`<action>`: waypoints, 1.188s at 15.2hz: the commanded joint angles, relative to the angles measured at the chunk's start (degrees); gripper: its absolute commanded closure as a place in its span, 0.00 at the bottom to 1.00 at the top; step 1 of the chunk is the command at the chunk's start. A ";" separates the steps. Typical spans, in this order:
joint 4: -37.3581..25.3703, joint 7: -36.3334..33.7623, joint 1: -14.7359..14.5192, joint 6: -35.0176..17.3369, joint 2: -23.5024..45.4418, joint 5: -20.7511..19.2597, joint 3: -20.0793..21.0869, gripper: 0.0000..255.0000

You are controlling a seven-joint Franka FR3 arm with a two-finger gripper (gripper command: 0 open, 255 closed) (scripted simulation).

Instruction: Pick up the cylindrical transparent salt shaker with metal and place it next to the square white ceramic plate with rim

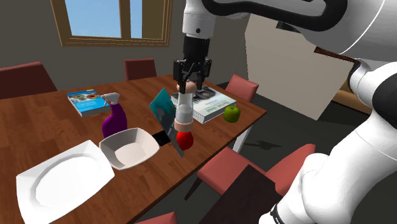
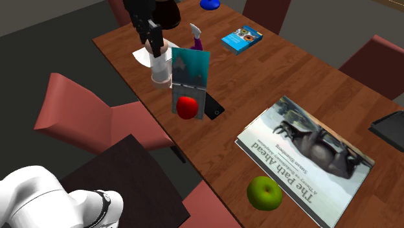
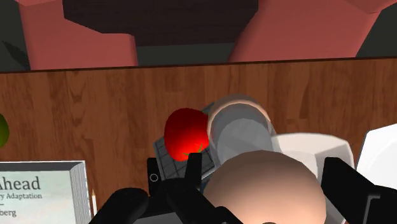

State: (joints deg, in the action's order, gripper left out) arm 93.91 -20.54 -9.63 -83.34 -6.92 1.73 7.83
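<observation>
A brown wood-grain dining table [image 1: 38, 108] carries a large flat book [image 2: 304, 155] titled "The Path Ahead". The white arm points straight down, its black gripper [image 1: 189, 86] clamped on the tan domed cap of the cylindrical clear salt shaker [image 1: 184, 113]. The shaker hangs upright beside a glossy red tomato [image 1: 185, 139], well apart from the square white rimmed plate [image 1: 60, 181].

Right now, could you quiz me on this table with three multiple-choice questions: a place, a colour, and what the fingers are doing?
1. Where is the green apple? A in the bowl; B beside the big book; C on the plate.
2. What colour is the spray bottle? A yellow; B green; C purple.
3. The fingers are: A clasping the salt shaker; B wide open; C shut on nothing.
1 B: it lies by the middle of the book's edge. 2 C: its body is purple. 3 A: they pinch its top.
</observation>
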 commanded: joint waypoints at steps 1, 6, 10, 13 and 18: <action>-0.20 -3.08 -1.30 -0.63 0.70 0.28 1.70 1.00; -2.26 -10.04 -4.40 -2.19 4.19 0.31 5.56 1.00; -5.29 -15.63 -7.08 -3.12 8.12 -0.33 8.47 1.00; -8.45 -19.80 -9.34 -3.53 11.75 -1.27 10.45 1.00; -15.77 -26.62 -13.80 -3.34 19.17 -3.76 13.19 1.00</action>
State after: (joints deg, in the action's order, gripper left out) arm 79.83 -45.66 -22.43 -86.78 10.62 -1.43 20.47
